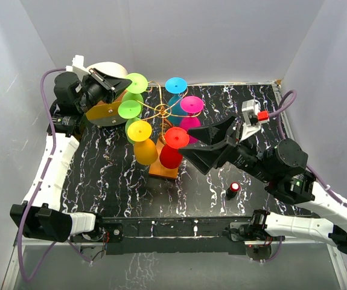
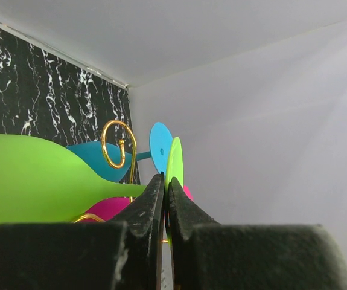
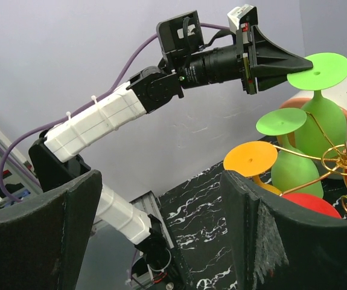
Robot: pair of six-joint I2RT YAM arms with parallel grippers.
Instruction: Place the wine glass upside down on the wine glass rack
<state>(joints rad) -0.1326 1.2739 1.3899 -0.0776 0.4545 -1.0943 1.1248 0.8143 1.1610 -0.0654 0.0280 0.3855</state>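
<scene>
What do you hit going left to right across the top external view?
left fingers, shut on the foot of the lime wine glass → wine glass rack → right fingers, open → small red-topped black cylinder. The other glasses overlap, so I left them out.

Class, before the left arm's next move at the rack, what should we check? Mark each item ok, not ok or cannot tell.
1. Left hand shut on green glass at its foot: ok.
2. Green glass upside down, foot on top: ok.
3. Its stem seated in the rack scroll: cannot tell.
4. Right hand open, holding nothing: ok.
5. Right hand clear of red glass: cannot tell.
</scene>
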